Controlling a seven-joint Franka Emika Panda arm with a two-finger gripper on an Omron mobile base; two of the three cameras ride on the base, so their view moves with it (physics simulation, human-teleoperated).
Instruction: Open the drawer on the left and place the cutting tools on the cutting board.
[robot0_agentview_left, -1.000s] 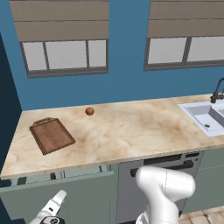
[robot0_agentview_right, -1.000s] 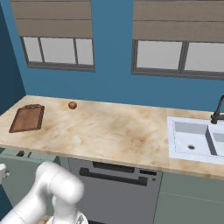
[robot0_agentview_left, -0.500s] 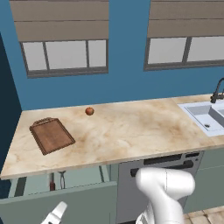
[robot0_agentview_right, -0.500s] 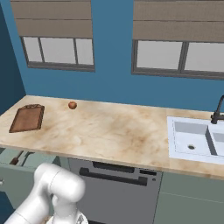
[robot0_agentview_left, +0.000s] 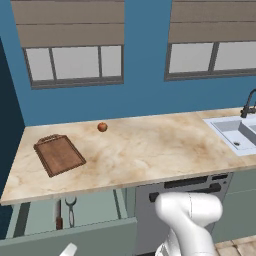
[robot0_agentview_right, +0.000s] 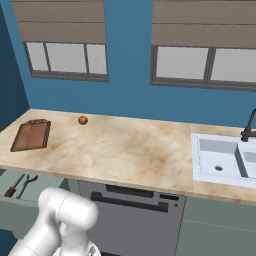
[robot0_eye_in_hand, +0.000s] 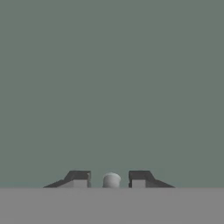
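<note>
1. Showing the left base view, the marbled beige counter (robot0_agentview_left: 150, 150) is spanning mid-frame; the reddish-brown wooden cutting board (robot0_agentview_left: 59, 155), rectangular with a darker raised rim, is lying flat at centre left, well apart from a small orange-red ball (robot0_agentview_left: 102, 127). At lower left the sage drawer (robot0_agentview_left: 75, 235) is standing pulled out, and the slim dark cutting tools (robot0_agentview_left: 65, 212) are lying inside it.
2. Showing the right base view, the cutting board (robot0_agentview_right: 31, 135) is sitting at left centre, the drawer (robot0_agentview_right: 20, 192) is open at lower left with the cutting tools (robot0_agentview_right: 17, 185) inside, and a white sink (robot0_agentview_right: 222, 157) is sitting at right.
3. Showing the hand view, the gripper (robot0_eye_in_hand: 110, 180) is sitting at bottom centre, its jaws nearly closed around the small rounded white knob (robot0_eye_in_hand: 111, 179) against the flat sage drawer front (robot0_eye_in_hand: 112, 87).
</note>
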